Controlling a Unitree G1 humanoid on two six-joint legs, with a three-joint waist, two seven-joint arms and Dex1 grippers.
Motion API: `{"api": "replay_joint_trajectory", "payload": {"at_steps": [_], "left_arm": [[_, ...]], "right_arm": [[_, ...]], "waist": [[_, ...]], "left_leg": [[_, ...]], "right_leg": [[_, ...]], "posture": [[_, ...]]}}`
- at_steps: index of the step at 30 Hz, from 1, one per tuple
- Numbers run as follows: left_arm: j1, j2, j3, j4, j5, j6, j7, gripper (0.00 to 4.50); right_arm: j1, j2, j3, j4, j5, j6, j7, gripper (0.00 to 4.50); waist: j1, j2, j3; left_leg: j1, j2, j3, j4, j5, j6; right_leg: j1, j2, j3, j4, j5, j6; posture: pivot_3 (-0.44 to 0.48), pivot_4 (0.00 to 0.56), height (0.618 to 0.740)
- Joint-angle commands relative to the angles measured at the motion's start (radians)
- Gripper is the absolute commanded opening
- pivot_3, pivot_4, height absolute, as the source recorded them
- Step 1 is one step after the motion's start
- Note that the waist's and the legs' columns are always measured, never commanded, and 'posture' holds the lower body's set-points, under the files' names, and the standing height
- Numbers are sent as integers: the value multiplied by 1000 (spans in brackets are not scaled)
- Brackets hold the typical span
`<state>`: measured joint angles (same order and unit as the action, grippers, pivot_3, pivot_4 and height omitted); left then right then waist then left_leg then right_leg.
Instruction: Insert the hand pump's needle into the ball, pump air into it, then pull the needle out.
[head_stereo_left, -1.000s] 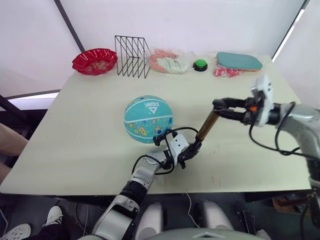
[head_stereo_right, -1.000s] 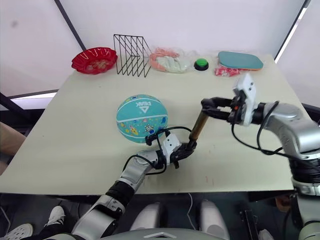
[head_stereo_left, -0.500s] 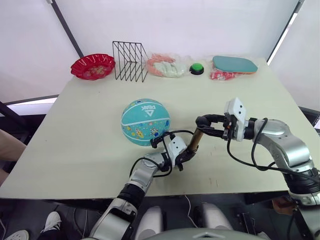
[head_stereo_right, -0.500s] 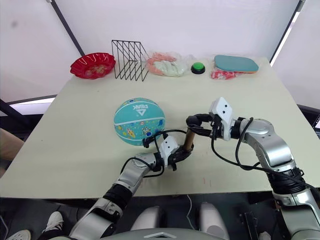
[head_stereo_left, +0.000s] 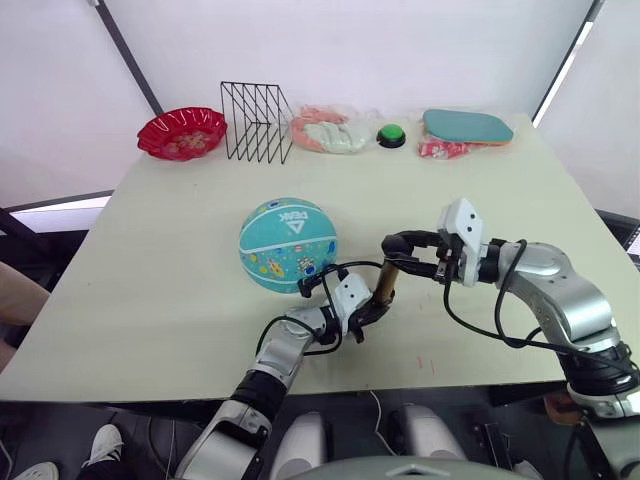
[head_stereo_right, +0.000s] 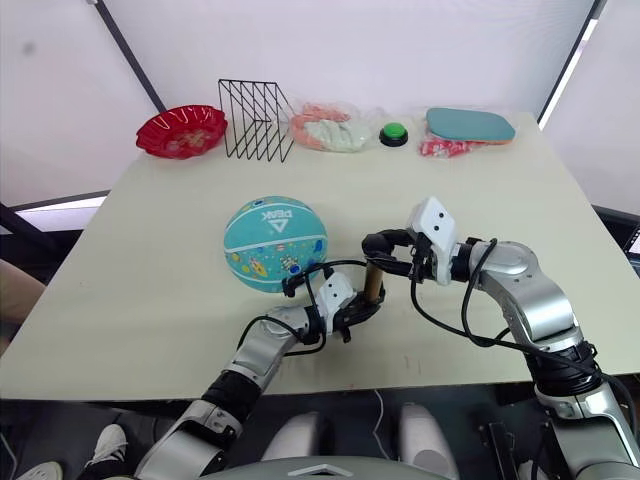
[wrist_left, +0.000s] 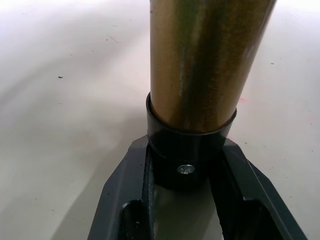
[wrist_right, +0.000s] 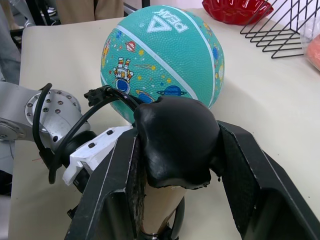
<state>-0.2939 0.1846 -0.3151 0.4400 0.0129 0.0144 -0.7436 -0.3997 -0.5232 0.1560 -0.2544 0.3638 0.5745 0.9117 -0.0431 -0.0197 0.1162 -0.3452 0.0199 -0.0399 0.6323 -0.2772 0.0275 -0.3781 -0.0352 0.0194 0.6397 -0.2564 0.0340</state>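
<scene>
The teal ball rests on the table's middle. Just right of it the hand pump stands nearly upright. My left gripper is shut on its black end cap at the table surface, below the gold barrel. My right gripper is shut on the black T-handle, which sits low, close to the barrel. The thin black hose arcs from the pump to the ball's near side, ending in a black fitting against the rubber. The needle's silver pin is hidden.
Along the table's far edge stand a red bowl, a black wire rack, a bag of pink and white items, a green button and a teal paddle.
My right gripper has pushed the T-handle down and toward the ball, so the pump now stands much shorter. The left gripper keeps its hold at the base. The camera has also shifted.
</scene>
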Motion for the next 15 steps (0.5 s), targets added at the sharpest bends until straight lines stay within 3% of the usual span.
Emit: {"api": "replay_joint_trajectory", "payload": {"at_steps": [1, 15], "left_arm": [[43, 42, 17, 10, -10, 72, -23, 1042], [18, 55, 13, -157, -50, 199, -45, 1042]], "right_arm": [[37, 0, 100, 43, 3, 89, 33, 1583], [-8, 12, 112, -13, 20, 161, 19, 1582]], "waist": [[0, 0, 3], [1, 3, 17]], "left_leg": [[0, 1, 0, 0, 0, 0], [-2, 2, -3, -3, -3, -5]], "right_leg": [[0, 0, 0, 0, 0, 0], [-2, 2, -2, 0, -3, -7]], "posture": [[0, 150, 740], [0, 150, 740]]}}
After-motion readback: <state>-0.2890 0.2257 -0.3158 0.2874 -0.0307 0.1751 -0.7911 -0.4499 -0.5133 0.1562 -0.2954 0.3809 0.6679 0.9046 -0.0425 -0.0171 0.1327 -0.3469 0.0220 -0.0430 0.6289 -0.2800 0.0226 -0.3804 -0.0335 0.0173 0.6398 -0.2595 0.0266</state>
